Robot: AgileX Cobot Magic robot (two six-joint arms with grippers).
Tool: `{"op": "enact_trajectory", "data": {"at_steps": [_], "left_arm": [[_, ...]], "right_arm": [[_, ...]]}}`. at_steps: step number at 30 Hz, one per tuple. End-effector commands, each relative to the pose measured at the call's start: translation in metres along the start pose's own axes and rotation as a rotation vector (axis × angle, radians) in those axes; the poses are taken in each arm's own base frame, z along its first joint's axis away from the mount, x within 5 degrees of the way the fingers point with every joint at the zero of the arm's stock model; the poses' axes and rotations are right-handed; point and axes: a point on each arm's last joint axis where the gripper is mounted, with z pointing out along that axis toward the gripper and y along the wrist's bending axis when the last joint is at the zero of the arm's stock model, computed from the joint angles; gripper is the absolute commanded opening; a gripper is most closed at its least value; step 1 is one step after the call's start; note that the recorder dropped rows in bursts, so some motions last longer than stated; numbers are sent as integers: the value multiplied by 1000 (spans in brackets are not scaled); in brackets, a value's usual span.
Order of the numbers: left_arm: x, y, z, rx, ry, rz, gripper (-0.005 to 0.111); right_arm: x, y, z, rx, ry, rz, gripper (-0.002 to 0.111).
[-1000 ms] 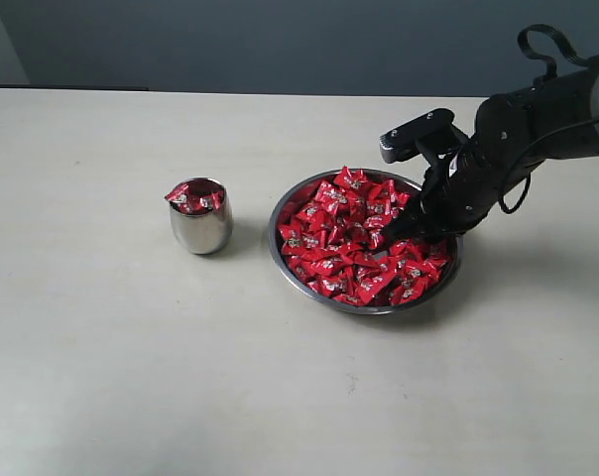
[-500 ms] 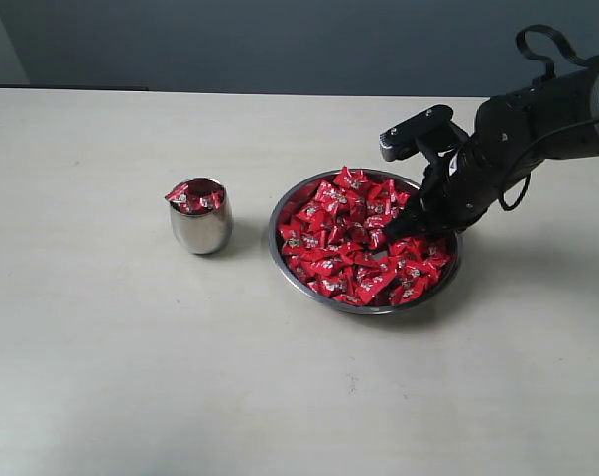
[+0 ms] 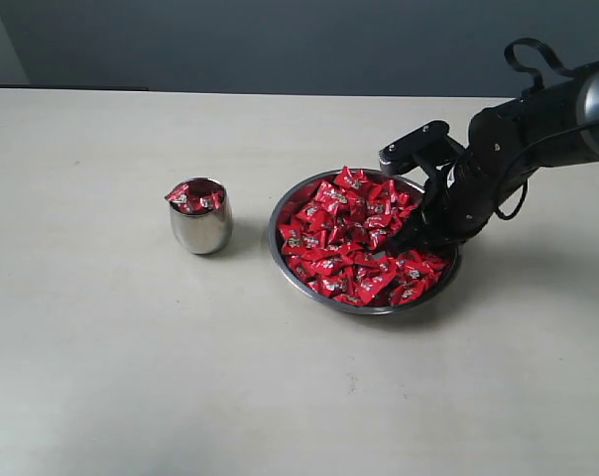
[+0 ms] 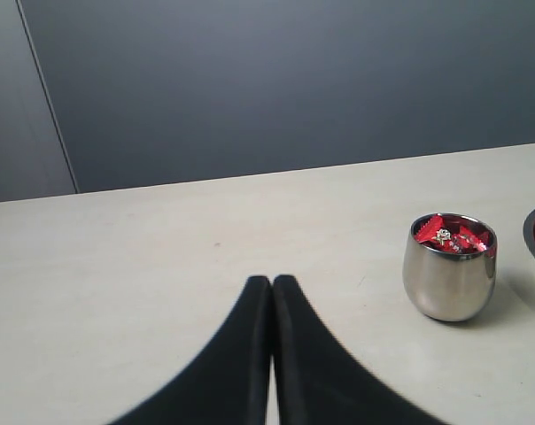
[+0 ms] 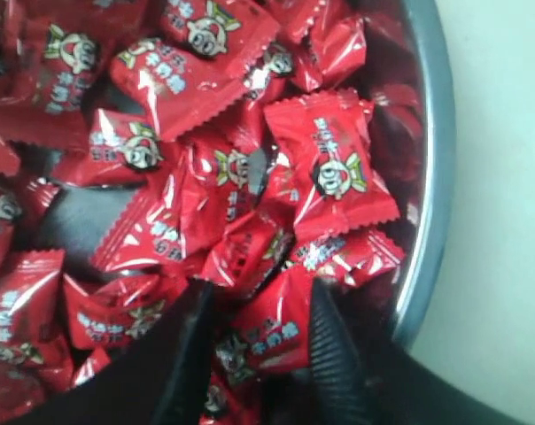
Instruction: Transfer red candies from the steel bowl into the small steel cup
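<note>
A wide, pale beige table (image 3: 131, 377) fills the view, backed by a plain dark grey-blue wall (image 3: 280, 45) under soft, even light.

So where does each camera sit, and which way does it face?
Exterior: high, angled down at table, cup, bowl; right arm shows.
Left wrist: low over table, facing cup; left claw shows, shut.
Right wrist: close above bowl's candies; right claw shows, open.
Shared: exterior and left wrist both see the cup.
</note>
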Motion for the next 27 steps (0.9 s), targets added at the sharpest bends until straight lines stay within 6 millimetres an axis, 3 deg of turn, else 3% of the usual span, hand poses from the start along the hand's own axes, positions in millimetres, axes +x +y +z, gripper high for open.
{"op": "enact_trajectory", "data": {"at_steps": [1, 4, 5, 19, 21, 22, 24, 26, 27], "left_arm": [[1, 0, 0, 3, -7, 0, 0], [0, 0, 0, 3, -8, 0, 0], [0, 0, 0, 3, -8, 0, 0], [1, 0, 0, 3, -6, 0, 0], [1, 0, 0, 3, -6, 0, 0], [1, 0, 0, 3, -6, 0, 0], [1, 0, 0, 3, -6, 0, 0], [1, 0, 0, 3, -6, 0, 0], [1, 0, 0, 3, -6, 0, 0]], "right_arm": [[-2, -3, 0, 8, -18, 1, 18], [-2, -3, 0, 9, -18, -1, 0], [-2, -3, 0, 9, -18, -1, -1], [-10, -5, -18, 21, -97, 12, 1], [-8, -4, -18, 17, -73, 12, 17], [-7, -4, -18, 7, -65, 28, 36], [-6, -3, -18, 1, -53, 36, 58], [-5, -3, -18, -3, -35, 38, 62], [-5, -2, -18, -6, -35, 48, 56]]}}
